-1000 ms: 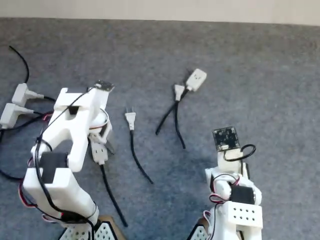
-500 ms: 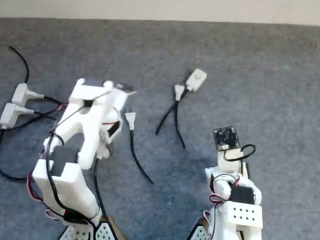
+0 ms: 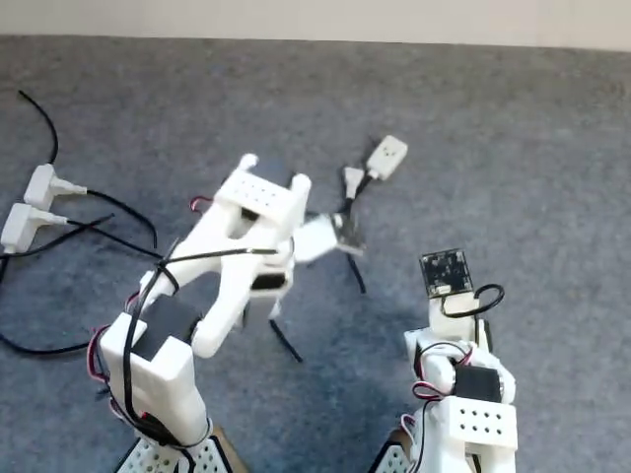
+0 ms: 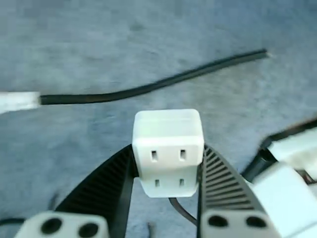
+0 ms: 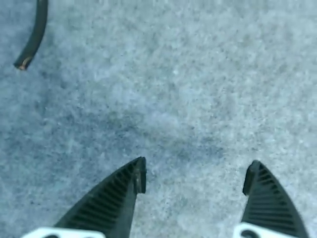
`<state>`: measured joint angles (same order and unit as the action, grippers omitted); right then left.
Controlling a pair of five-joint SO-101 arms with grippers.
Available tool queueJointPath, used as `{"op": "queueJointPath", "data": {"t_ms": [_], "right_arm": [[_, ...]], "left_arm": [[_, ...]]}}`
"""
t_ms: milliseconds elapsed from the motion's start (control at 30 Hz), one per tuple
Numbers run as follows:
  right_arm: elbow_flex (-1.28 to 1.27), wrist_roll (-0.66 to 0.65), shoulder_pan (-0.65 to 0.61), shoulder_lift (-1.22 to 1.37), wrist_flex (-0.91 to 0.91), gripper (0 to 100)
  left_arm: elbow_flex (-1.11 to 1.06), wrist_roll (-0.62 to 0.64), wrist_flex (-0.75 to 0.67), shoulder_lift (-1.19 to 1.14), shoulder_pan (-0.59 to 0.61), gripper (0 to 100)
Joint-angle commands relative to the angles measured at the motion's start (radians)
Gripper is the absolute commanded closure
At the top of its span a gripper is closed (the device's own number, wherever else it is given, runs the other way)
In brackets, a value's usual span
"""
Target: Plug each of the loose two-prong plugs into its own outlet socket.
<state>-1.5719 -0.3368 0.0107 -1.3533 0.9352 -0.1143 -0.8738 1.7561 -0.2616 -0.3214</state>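
My left gripper (image 4: 168, 154) is shut on a white outlet socket (image 4: 167, 148) whose slots face the wrist camera. In the high view that socket (image 3: 315, 239) is hidden under the left gripper, well short of two crossed black cords. A small white plug (image 3: 353, 179) and a second white socket (image 3: 386, 158) lie beyond them. A black cord (image 4: 148, 88) with a white end (image 4: 17, 101) lies on the carpet past the held socket. My right gripper (image 5: 197, 168) stands open over bare carpet, with a cut cord end (image 5: 32, 37) farther off.
Two white plug pieces (image 3: 37, 183) (image 3: 18, 227) with black cords lie at the far left edge. A loose cord tail (image 3: 288, 343) shows below the left arm (image 3: 227, 266). The right arm's base (image 3: 458, 394) stands at the front right. Grey carpet (image 3: 532, 177) covers the table.
The left arm swung to the right with the socket in its gripper, from the left cords to the middle, and now covers the plug that lay there. The right arm kept still.
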Motion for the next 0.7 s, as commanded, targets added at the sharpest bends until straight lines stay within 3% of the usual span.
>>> {"op": "queueJointPath", "data": {"t_ms": [0,133,333,500,667], "right_arm": [[0.004,0.011,-0.008,-0.012,-0.024,69.8],[0.004,0.011,-0.008,-0.012,-0.024,69.8],[0.004,0.011,-0.008,-0.012,-0.024,69.8],[0.004,0.011,-0.008,-0.01,-0.024,69.8],[0.002,0.011,-0.025,-0.01,-0.024,69.8]], "left_arm": [[-0.087,-0.012,0.017,0.016,0.001,98],[-0.194,-0.057,-0.034,0.016,0.018,99],[-0.335,-0.069,-0.241,0.018,0.013,99],[-0.381,-0.069,-0.382,0.018,0.051,99],[-0.369,-0.066,-0.43,0.025,0.09,99]]}}
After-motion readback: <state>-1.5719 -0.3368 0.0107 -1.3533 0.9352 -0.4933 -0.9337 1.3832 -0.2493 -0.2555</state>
